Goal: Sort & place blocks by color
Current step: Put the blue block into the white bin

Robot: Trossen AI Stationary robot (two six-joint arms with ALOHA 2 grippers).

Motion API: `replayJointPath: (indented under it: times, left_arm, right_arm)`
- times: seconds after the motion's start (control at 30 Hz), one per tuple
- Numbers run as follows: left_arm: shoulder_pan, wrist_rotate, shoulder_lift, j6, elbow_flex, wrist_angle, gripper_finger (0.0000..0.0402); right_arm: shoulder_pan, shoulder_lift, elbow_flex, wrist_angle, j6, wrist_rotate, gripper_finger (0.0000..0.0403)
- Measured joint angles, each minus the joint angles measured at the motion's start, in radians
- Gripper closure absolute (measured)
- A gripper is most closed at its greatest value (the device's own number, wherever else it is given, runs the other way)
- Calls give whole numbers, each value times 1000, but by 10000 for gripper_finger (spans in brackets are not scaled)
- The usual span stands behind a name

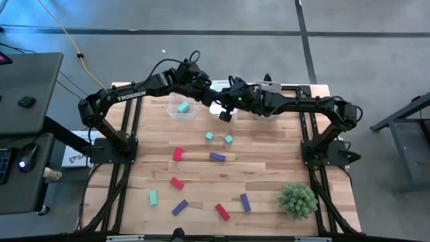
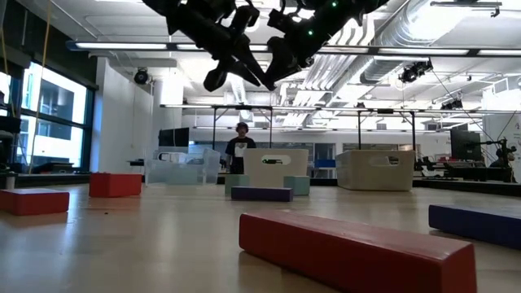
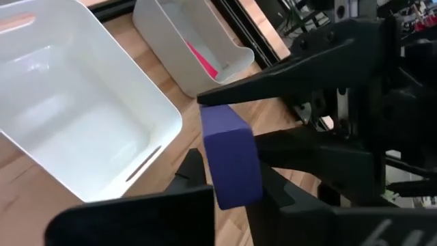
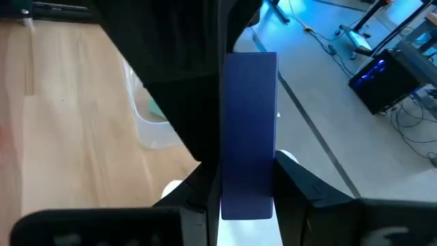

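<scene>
Both arms are met high over the far middle of the desk [image 1: 269,168], above the bins. A purple block [image 3: 232,164] is held in the air between them. In the left wrist view it is seen close in front of the left claw [image 3: 232,188], which is nearly shut and not holding it. In the right wrist view the same block [image 4: 249,137] is clamped upright in the right claw [image 4: 249,201], also narrow, with the other claw's dark fingers laid against its upper part. The step is judged to be a hand-over of this one block, with only the right claw holding it now. Below, a white bin [image 3: 160,119] is seen empty, and a clear bin [image 3: 229,58] beside it holds something red [image 3: 203,59]. From above, another clear bin [image 1: 171,113] is seen with a teal block [image 1: 183,107] in it. Nine blocks are left loose on the desk: two teal [image 1: 209,136] near the middle, one teal [image 1: 152,197] nearer the front, three red [image 1: 177,154] and three purple [image 1: 217,156]. The next move is judged to need the left claw closed on the block, then the right one opened and drawn clear before the other carries the block over a bin, likely the white one. If both pull together, the block may be twisted or dropped.
</scene>
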Motion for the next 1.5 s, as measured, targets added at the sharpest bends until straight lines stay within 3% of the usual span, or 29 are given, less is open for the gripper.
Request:
replayJointPath:
  times: [0.13,0.7,1.17,1.5]
  left_arm:
    - [-1,-18,0,22,0,4,398]
    - [5,-42,2,29,-2,40,371]
    - [5,-62,13,66,0,51,400]
    - [8,-106,31,109,-3,46,401]
  right_arm:
    - [0,0,0,-1,-5,-1,327]
    - [8,5,1,-44,7,7,327]
    - [6,6,-2,-42,15,14,326]
    - [8,4,0,-34,24,27,253]
